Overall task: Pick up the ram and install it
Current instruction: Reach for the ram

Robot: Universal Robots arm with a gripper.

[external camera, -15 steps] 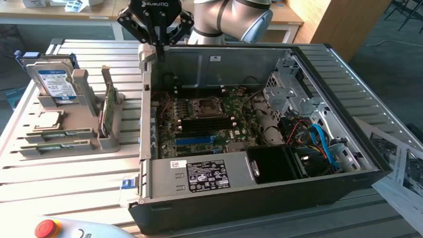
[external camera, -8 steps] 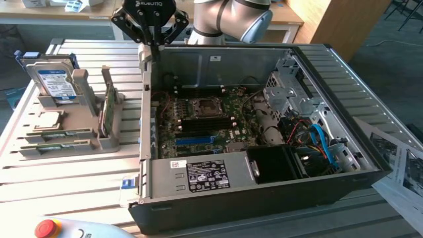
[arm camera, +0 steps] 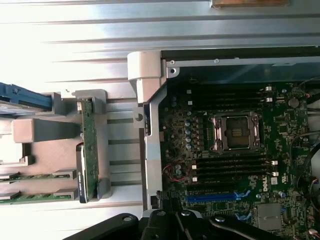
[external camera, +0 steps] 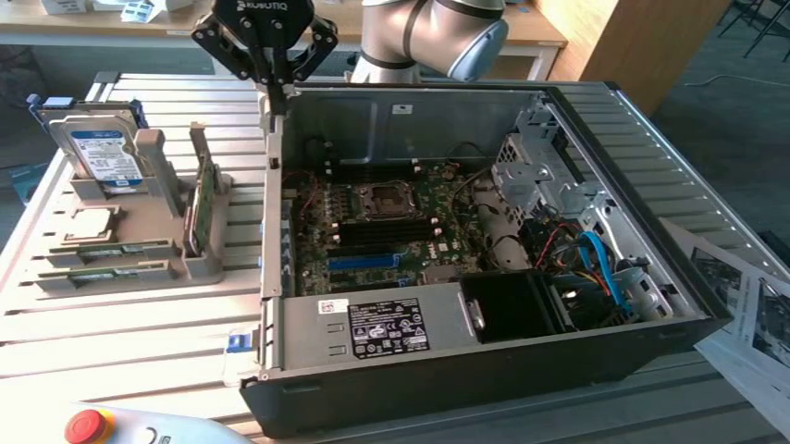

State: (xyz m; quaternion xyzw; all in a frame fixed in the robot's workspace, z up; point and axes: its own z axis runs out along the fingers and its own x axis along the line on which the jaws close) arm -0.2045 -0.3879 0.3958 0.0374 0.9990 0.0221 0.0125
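Arm's end effector (external camera: 274, 85) hangs high over the far corner of the open PC case (external camera: 494, 370), on the case side that faces the holder. Its fingers are pressed together w/ nothing btwn them. In the wrist view the end effector (arm camera: 169, 207) shows as dark linkages above the case's side wall, close to the blue slot (arm camera: 215, 197) on the motherboard (arm camera: 280, 130).

The ram (external camera: 114, 252) isn't picked up. It sits in a low slot of the gray holder (external camera: 161, 268), toward the holder's near end and well apart from the end effector. A 2nd stick (external camera: 105, 276) lies parallel in the next slot, just beside it. The wrist view shows the same pair: ram (arm camera: 35, 176) and 2nd stick (arm camera: 35, 196).

The holder stands on the slatted metal surface (external camera: 124, 342), along the surface's edge at the exterior view's left and just beside the case. Also in the holder:
- hard drive (external camera: 96, 153) w/ blue-white label, upright at the far end
- CPU chip (external camera: 89, 225), flat btwn the drive and the ram
- broader green card (external camera: 203, 199), upright on its edge on the side nearest the case

Inside the case, the motherboard has a CPU socket (external camera: 380, 199) w/ black memory slots (external camera: 383, 231) next to it. The power supply (external camera: 370, 328), w/ a label sticker, is at the case's near end.

A red stop button (external camera: 84, 425) sits at the surface's near corner, exterior view's left. Printed sheets (external camera: 753, 314) lie by the surface's edge at the exterior view's right.
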